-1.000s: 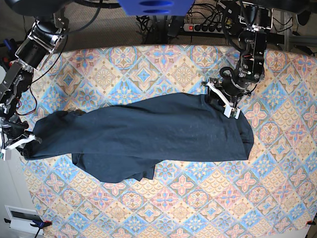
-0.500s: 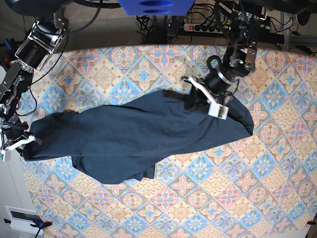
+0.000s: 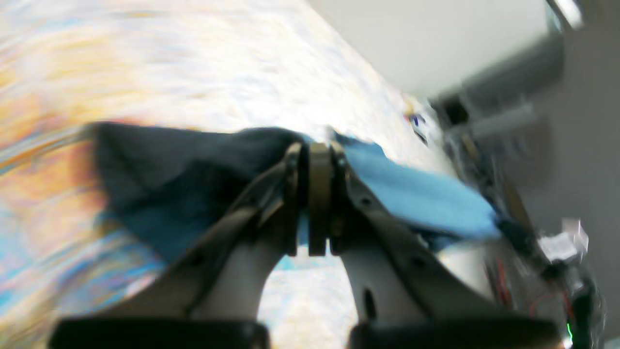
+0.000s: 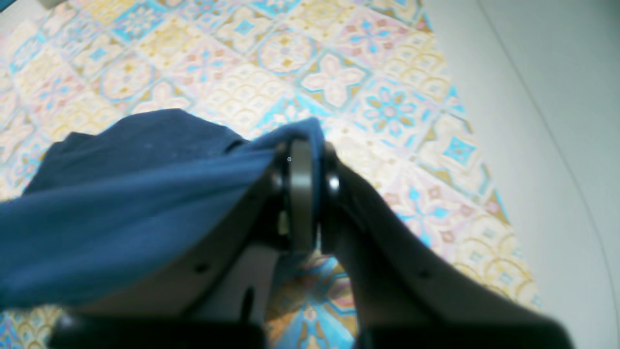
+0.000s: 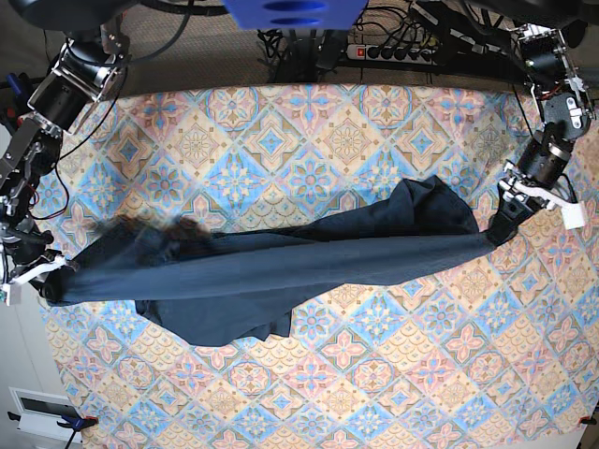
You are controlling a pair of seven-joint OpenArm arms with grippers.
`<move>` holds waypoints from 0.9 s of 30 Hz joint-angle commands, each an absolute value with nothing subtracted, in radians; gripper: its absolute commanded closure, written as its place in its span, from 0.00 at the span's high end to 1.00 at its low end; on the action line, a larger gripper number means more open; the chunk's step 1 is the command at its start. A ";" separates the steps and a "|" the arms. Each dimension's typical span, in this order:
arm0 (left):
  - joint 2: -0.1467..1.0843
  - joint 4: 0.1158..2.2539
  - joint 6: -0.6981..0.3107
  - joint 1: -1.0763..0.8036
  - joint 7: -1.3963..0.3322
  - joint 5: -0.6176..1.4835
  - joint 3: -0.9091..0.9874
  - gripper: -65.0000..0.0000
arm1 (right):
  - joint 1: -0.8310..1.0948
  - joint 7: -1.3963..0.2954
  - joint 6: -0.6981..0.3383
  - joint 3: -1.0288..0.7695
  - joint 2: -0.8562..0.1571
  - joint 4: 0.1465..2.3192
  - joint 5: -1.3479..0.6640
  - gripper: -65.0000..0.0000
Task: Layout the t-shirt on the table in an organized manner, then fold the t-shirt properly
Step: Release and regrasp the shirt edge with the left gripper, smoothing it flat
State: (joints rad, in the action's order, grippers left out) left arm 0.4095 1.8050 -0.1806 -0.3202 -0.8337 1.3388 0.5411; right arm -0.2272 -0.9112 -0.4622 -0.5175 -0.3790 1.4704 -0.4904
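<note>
The left end effector (image 3: 310, 203) is clenched on an edge of the t-shirt (image 5: 281, 267), with dark cloth pinched between its closed jaws in the blurred left wrist view. The right end effector (image 4: 302, 194) is likewise clamped on a bunched fold of the same fabric. In the base view the two are seen well apart, the left end effector (image 5: 510, 220) near one side edge of the table (image 5: 374, 393) and the right end effector (image 5: 42, 276) at the opposite edge, and the garment is drawn into a long band between them.

The t-shirt is judged to be light, soft and limp: it sags and drapes where unsupported, and a loose lobe lies slack on the table below the taut line. It is unlikely to slip from a firm pinch, but no shape is held by it. Holds are best taken at hems, shoulder seams or corners, so that the cloth spreads flat.

The fabric is plain dark navy-slate, matte and creased. Neither sleeves nor neck can be made out.
</note>
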 commanded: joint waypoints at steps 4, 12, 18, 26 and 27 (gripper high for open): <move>0.430 1.681 -0.186 -0.236 -0.871 1.270 0.549 0.00 | -0.251 -0.883 -0.458 -0.521 -0.403 1.465 -0.496 0.02; 0.440 1.667 -0.186 -0.162 -1.059 1.049 0.493 0.00 | -0.251 -0.822 -0.458 -0.521 -0.403 1.343 -0.495 0.02; 0.542 1.669 -0.186 -0.159 -1.109 0.975 0.291 0.01 | -0.280 -0.771 -0.458 -0.522 -0.409 1.279 -0.483 0.02; 0.604 1.669 -0.188 -0.159 -1.110 0.970 0.219 0.01 | -0.361 -0.753 -0.456 -0.527 -0.407 1.277 -0.217 0.02; 0.610 1.669 -0.188 -0.159 -1.110 0.970 0.219 0.01 | -0.364 -0.743 -0.456 -0.526 -0.406 1.277 -0.196 0.02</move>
